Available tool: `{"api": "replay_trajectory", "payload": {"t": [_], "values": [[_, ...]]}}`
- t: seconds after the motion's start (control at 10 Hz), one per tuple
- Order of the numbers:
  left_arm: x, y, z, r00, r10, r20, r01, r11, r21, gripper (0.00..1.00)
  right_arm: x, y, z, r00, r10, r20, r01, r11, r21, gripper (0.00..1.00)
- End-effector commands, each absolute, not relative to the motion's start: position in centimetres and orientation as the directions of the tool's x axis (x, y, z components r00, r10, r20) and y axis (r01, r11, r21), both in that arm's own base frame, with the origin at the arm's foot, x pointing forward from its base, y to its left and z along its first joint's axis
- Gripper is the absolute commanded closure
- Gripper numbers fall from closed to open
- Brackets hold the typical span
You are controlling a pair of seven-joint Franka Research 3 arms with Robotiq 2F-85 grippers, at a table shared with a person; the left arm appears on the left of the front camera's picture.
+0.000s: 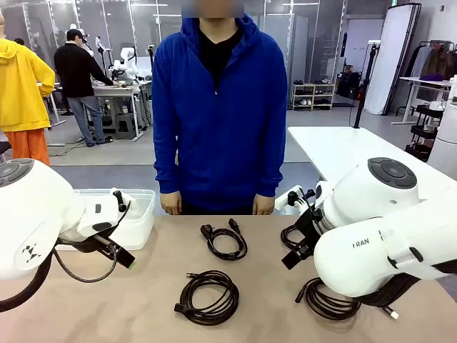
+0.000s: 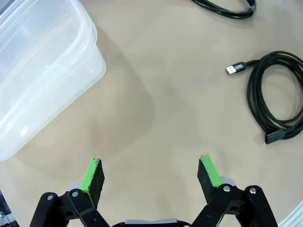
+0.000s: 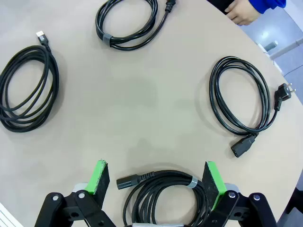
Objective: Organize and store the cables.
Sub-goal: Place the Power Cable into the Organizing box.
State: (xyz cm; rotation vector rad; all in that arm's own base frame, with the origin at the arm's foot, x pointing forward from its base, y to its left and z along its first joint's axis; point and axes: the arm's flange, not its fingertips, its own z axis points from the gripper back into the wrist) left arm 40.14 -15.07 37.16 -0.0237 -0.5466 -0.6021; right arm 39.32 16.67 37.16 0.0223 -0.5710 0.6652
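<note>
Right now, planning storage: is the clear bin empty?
Looks empty: the bin shows nothing dark through its clear walls; the cables lie on the table.

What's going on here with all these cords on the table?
The robot's job is tidying four coiled black cables lying on a tan table, presumably into the clear plastic bin on its left. Nothing is picked up yet: the left tool hangs open beside the bin, the right tool open above one coil. A person in a blue hoodie stands opposite, touching nothing.
</note>
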Motion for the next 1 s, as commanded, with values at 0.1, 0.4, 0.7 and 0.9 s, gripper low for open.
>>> {"api": "replay_trajectory", "payload": {"t": [0.1,0.4,0.7,0.9], "values": [[40.13,-15.1,37.16,0.687,-0.532,0.495,0.544,0.828,0.135,0.0,39.32,16.68,37.16,0.64,0.577,0.508,-0.589,0.792,-0.158,0.0],[40.13,-15.1,37.16,0.687,-0.532,0.495,0.544,0.828,0.135,0.0,39.32,16.68,37.16,0.64,0.577,0.508,-0.589,0.792,-0.158,0.0],[40.13,-15.1,37.16,0.687,-0.532,0.495,0.544,0.828,0.135,0.0,39.32,16.68,37.16,0.64,0.577,0.508,-0.589,0.792,-0.158,0.0],[40.13,-15.1,37.16,0.687,-0.532,0.495,0.544,0.828,0.135,0.0,39.32,16.68,37.16,0.64,0.577,0.508,-0.589,0.792,-0.158,0.0]]}}
